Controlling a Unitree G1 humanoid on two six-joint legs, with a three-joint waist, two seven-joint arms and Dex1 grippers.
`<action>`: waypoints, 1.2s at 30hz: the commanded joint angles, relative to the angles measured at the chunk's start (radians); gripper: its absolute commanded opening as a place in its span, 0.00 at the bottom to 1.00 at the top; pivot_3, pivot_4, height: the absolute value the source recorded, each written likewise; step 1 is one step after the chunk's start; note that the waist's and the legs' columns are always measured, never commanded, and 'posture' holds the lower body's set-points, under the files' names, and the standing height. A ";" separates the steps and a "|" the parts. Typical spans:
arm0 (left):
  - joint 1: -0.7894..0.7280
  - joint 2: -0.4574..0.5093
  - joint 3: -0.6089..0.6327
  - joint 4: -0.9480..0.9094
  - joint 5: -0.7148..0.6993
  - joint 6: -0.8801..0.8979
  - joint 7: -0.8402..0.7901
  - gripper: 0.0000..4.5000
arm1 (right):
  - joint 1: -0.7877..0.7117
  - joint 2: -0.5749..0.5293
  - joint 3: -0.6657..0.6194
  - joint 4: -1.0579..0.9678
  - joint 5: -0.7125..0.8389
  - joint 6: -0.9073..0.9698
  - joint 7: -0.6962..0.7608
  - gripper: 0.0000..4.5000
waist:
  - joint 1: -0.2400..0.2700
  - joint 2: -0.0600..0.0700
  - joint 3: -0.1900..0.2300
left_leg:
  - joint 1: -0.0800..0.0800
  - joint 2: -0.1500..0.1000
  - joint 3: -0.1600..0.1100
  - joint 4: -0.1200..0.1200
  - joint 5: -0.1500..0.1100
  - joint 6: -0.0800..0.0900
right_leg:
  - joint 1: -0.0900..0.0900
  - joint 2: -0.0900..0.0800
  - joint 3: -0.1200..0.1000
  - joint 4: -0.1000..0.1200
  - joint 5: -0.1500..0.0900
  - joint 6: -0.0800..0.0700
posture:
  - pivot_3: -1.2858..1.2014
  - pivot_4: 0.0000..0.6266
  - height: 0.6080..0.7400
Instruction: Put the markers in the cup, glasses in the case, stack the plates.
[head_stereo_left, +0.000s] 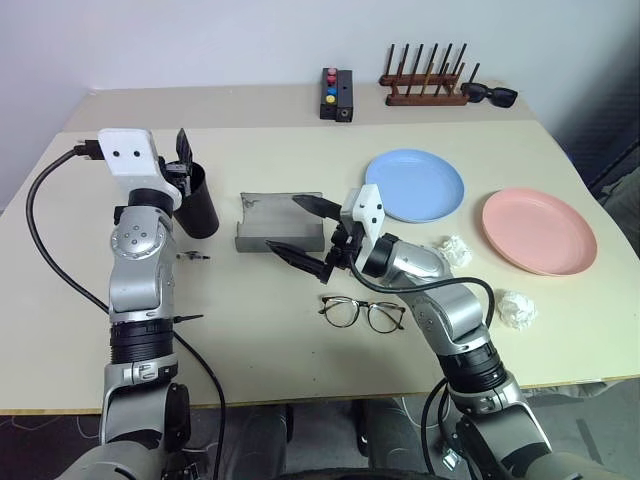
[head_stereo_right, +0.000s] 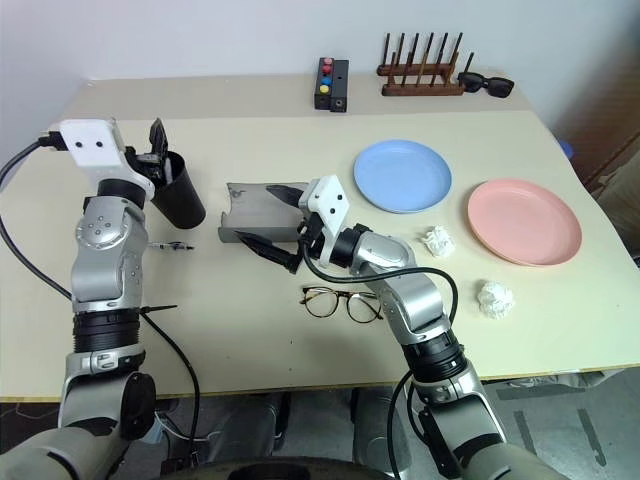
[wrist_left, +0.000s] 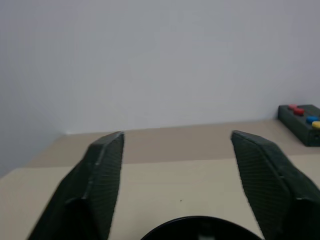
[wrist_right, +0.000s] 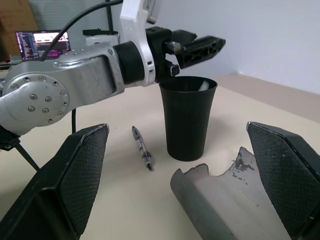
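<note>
A matte-black tapered cup (head_stereo_left: 202, 205), grey fabric-textured hinged case (head_stereo_left: 281, 222), light blue round plate (head_stereo_left: 414, 185) and salmon pink round plate (head_stereo_left: 539, 230).

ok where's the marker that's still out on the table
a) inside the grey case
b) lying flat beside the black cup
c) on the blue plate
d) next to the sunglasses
b: the marker lies flat on the table, just beside the base of the black cup, apart from the grey case and the blue plate.

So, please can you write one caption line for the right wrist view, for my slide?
Left tool open above the black cup, one marker lying on the table beside it, open grey case in front.
</note>
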 joint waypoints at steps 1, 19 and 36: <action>-0.012 -0.005 0.035 -0.069 -0.025 0.007 0.027 0.71 | -0.024 0.014 -0.006 -0.019 0.005 -0.021 0.002 1.00 | 0.000 0.000 0.000 | 0.000 0.000 0.000 0.000 0.000 0.000 | 0.000 0.000 0.000 0.000 0.000 0.000 | 0.52 0.24 0.99; -0.040 -0.213 0.389 -0.369 -0.083 0.819 0.592 0.71 | -0.025 0.016 0.004 -0.014 0.012 -0.013 0.025 1.00 | 0.003 -0.001 0.000 | 0.001 -0.001 -0.002 0.004 0.000 0.000 | 0.005 0.000 -0.001 -0.001 0.001 0.002 | 0.52 0.24 0.99; -0.233 -0.305 0.567 -0.210 -0.067 1.104 0.679 0.71 | -0.019 0.022 0.004 -0.016 0.006 -0.017 0.017 1.00 | 0.001 -0.001 0.000 | 0.001 0.000 -0.002 0.002 0.000 -0.001 | 0.003 0.001 -0.001 -0.001 0.001 0.002 | 0.52 0.24 0.99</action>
